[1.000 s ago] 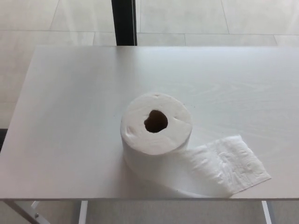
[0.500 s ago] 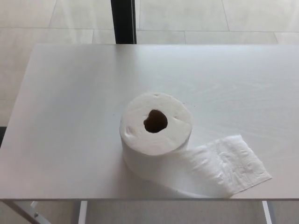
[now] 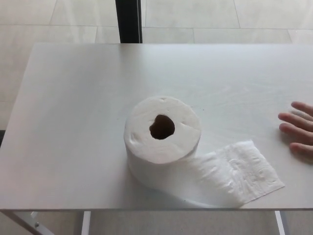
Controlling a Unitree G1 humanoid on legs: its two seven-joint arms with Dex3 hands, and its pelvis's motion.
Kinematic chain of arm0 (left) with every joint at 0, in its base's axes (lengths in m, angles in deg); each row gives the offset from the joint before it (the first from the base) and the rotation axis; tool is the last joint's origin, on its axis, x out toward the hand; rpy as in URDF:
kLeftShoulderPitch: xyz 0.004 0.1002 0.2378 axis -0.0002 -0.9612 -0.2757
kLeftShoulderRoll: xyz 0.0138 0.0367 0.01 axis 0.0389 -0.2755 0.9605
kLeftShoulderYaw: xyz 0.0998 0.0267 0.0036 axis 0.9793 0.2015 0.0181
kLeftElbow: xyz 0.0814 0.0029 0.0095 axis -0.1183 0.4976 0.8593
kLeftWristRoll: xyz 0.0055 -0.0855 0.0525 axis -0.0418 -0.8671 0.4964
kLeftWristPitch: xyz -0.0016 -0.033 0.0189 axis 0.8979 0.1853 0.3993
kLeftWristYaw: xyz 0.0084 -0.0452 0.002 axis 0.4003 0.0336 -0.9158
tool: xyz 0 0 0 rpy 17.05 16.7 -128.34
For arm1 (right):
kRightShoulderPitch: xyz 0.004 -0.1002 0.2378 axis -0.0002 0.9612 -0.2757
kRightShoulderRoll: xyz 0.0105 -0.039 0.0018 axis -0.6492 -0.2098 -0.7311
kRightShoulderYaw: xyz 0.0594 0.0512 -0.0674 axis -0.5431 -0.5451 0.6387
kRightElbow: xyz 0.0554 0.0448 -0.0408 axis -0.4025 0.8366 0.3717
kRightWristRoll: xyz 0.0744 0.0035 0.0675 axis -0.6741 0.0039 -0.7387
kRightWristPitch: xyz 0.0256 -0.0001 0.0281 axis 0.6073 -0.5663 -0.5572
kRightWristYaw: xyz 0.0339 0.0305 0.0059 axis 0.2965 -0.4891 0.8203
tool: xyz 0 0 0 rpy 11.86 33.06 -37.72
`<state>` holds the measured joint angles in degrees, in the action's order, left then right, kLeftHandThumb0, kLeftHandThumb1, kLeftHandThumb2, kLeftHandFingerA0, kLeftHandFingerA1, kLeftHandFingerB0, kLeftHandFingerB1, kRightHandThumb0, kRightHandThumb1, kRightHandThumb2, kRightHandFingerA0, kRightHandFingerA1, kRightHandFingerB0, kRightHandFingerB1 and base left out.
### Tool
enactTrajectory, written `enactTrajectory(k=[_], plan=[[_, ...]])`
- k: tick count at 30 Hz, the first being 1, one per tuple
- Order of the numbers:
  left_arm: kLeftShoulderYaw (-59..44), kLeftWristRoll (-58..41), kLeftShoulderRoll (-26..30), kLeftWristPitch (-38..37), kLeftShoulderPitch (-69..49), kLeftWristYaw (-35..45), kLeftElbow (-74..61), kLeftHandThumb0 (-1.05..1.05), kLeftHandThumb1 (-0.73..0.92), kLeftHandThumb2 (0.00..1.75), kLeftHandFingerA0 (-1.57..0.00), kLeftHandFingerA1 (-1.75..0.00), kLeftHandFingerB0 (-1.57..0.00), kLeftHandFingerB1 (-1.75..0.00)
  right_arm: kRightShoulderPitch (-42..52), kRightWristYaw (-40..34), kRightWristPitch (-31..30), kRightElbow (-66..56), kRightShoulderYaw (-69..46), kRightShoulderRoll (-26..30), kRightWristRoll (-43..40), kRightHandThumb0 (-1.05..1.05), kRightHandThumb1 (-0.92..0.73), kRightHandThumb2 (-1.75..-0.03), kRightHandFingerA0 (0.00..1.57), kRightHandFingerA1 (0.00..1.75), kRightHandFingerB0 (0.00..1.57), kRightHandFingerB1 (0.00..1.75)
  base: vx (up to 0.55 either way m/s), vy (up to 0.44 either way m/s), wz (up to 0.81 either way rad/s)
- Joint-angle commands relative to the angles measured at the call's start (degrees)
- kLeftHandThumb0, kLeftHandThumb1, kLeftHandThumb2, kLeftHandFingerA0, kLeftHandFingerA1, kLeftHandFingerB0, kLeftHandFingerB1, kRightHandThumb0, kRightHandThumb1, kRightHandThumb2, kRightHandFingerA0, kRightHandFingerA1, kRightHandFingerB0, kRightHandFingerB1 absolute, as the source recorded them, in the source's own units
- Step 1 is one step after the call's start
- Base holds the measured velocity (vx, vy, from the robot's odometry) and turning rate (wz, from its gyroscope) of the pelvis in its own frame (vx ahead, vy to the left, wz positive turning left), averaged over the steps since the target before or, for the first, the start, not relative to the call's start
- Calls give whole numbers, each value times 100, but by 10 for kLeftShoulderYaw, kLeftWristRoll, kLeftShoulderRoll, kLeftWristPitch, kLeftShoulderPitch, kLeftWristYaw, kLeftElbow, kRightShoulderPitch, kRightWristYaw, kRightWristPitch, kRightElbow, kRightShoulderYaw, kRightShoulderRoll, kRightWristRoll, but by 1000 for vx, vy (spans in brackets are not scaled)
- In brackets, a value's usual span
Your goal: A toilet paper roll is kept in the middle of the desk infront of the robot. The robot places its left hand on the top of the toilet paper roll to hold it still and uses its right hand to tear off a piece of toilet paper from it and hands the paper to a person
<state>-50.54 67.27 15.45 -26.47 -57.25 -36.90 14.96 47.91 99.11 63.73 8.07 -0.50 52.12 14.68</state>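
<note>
The toilet paper roll (image 3: 162, 134) stands on end at the middle of the bench (image 3: 73, 98), core hole up, so a palm can press down on its flat top. Its loose tail (image 3: 234, 174) trails toward 4 o'clock, easy for a right-side pull. Neither robot hand is in view. A person's hand (image 3: 299, 128) rests at 3 o'clock, probably waiting to receive the sheet.

Bare indoor room, perhaps an office: plain white desk (image 3: 73, 122), pale tiled floor (image 3: 205, 19).
</note>
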Motion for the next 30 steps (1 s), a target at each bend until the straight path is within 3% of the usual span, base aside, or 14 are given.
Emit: enactTrajectory(k=[1, 6, 7, 12, 30], plan=[[192, 144, -49, 48, 91, 61, -95, -45, 72, 60, -58, -63, -48, -49, 34, -28, -97, -86, 114, -22, 137, -52, -61, -59, 60, 69, 60, 45, 0, 0, 0], [230, 198, -72, 33, 92, 18, -89, -46, 70, 60, -59, -64, -52, -49, 38, -32, -92, -78, 127, -15, 152, -53, -64, -59, 61, 74, 57, 46, 0, 0, 0], [255, 229, -88, 46, 84, 4, -95, -46, 72, 60, -51, -60, -52, -47, 42, -35, -89, -70, 132, -17, 156, -54, -65, -59, 62, 74, 58, 47, 0, 0, 0], [301, 288, -119, 46, 38, -42, -100, -45, 70, 59, -57, -60, -55, -50, 44, -45, -93, -54, 155, -16, 180, -55, -65, -60, 68, 81, 62, 48, 0, 0, 0], [394, 456, -117, 29, 22, -80, -88, -52, 71, 62, -66, -52, -62, -45, 42, -65, -100, -29, 172, -31, 196, -60, -62, -59, 68, 75, 65, 49, 0, 0, 0]])
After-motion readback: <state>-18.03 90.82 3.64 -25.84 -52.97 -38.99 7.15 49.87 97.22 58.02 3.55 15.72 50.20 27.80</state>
